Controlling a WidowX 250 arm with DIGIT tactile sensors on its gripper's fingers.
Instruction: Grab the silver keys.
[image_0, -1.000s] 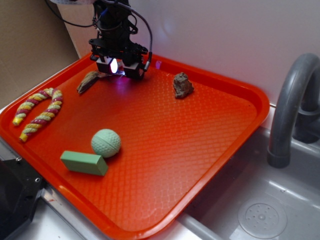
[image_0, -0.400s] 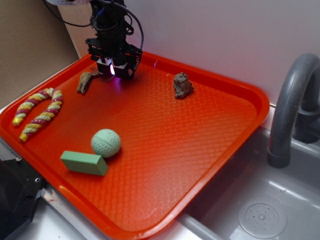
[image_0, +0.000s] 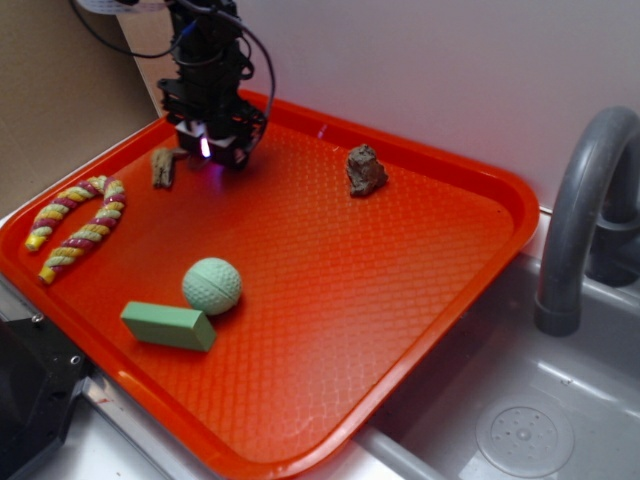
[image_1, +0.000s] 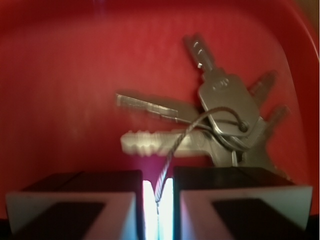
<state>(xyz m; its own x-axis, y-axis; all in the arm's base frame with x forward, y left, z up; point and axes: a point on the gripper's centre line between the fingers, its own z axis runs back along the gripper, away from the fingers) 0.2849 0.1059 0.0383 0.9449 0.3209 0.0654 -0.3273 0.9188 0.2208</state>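
Keys pinched by their wire ring at the tray's upper-left corner

Keys (image_1: 220, 120) are seen in the wrist view fanned out over the red tray (image_1: 60, 60), in the right half of the frame. A thin wire loop is threaded through the key heads and runs down into the narrow bright slit between the two dark pads at the bottom of the frame. The jaws are drawn almost together, with only that slit between them, and the wire is pinched there. The picture is blurred, so whether the keys touch the tray or hang just above it cannot be told.

In the exterior view the gripper (image_0: 207, 148) is set at the upper left of the frame, low over the tray (image_0: 330, 260) near its far rim, with a small light showing at its tip. The keys are hidden under it in this view. A brown bark piece (image_0: 162, 166) is seen just left of the gripper. A brown rock (image_0: 365, 170) is placed well apart, toward the upper middle. A rope toy (image_0: 75, 222) is laid along the left edge. A green ball (image_0: 212, 286) and a green block (image_0: 168, 326) are touching at the lower left. A grey faucet (image_0: 585, 215) is seen beyond the tray at the right edge.
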